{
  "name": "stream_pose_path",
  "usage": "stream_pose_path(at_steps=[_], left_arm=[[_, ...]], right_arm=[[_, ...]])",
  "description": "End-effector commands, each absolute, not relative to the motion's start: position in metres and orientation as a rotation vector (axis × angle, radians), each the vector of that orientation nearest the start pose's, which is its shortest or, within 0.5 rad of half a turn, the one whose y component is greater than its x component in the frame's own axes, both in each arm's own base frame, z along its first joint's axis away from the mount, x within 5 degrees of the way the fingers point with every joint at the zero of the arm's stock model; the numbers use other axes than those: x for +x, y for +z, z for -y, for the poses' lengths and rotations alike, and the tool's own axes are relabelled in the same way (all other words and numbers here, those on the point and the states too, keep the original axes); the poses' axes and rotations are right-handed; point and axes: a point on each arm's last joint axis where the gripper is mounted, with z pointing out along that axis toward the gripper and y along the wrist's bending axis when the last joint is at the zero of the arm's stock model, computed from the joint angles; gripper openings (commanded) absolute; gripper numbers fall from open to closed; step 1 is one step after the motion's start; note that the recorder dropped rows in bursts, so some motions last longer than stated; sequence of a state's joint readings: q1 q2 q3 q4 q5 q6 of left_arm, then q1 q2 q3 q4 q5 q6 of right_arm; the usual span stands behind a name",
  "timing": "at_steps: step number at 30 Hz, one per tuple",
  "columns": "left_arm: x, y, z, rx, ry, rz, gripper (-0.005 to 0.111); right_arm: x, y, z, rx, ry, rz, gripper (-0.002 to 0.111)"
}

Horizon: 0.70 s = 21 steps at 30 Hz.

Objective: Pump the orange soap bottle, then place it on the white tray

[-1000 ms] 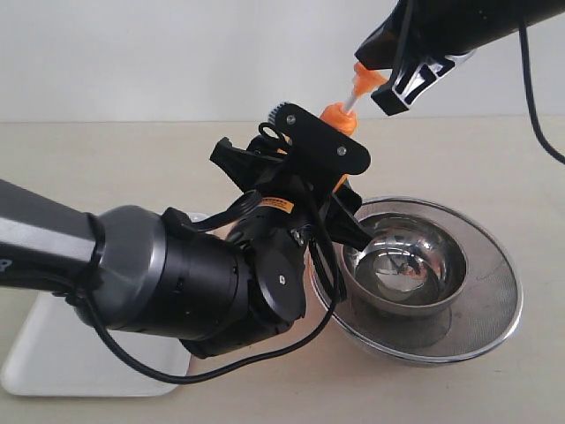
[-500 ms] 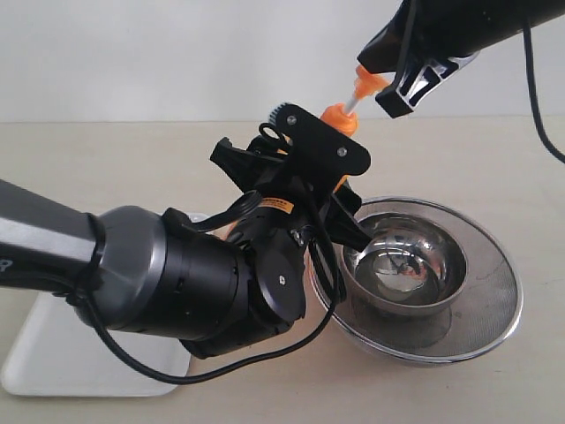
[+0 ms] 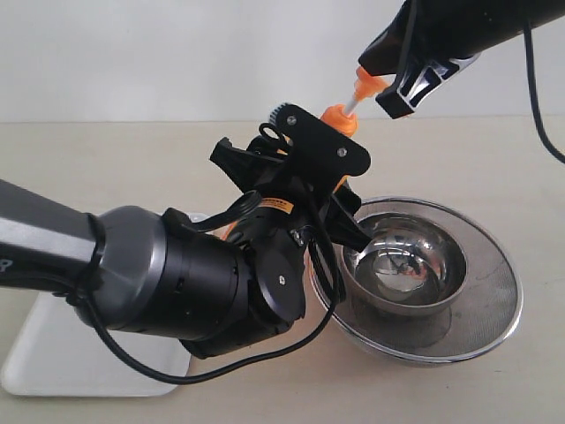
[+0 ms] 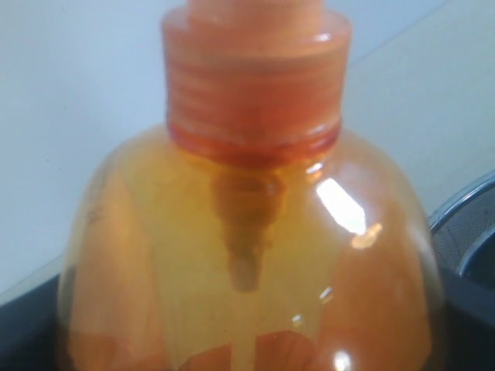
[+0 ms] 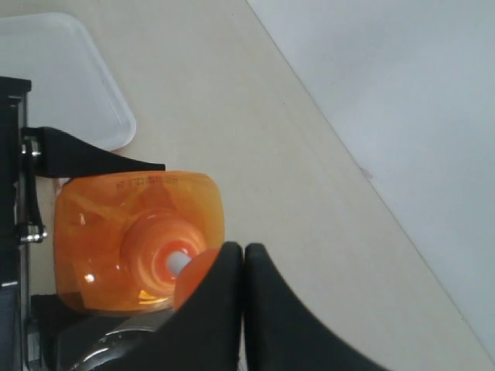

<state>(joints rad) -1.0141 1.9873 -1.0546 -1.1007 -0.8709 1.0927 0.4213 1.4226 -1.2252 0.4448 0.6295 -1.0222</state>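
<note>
Scene: Two black robot arms meet over a beige table (image 3: 494, 159) against a plain pale wall.

Orange soap bottle (image 3: 338, 117): Held off the table and tilted, its pump end leaning up toward the right arm. Its body is largely hidden behind the left arm's wrist in the exterior view. A short length of white stem shows between the orange collar and the pump head.

Left gripper (image 3: 335, 190): Jaws spread wide around the bottle's body and clamped on it. The wrist camera sees little but the translucent orange shoulder and threaded collar.

Right gripper (image 5: 243, 263): Fingers pressed together with no gap, their tips set against the orange pump head from above.

White tray (image 3: 53, 353): Flat on the table on the left arm's side, partly covered by that arm in the exterior view. It sits well apart from the bottle and nothing can be seen on it.

Steel bowl (image 3: 402, 305): Sits inside a round mesh strainer (image 3: 508, 300) on the table, just beside and below the held bottle.
</note>
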Motion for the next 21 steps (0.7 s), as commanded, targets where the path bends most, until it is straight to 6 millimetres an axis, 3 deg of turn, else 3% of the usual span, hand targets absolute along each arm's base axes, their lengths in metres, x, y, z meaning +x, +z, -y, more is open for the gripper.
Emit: stream_pose_path(at_steps=[1, 21], left_arm=[[0.2596, 0.1720, 0.3068, 0.608, 0.115, -1.712, 0.005], [0.2596, 0.1720, 0.3068, 0.608, 0.115, -1.712, 0.005]], right_arm=[[0.2755, 0.3254, -0.1538, -1.356, 0.233, -1.956, 0.000], [0.2750, 0.3249, -0.1536, -1.361, 0.235, -1.963, 0.000]])
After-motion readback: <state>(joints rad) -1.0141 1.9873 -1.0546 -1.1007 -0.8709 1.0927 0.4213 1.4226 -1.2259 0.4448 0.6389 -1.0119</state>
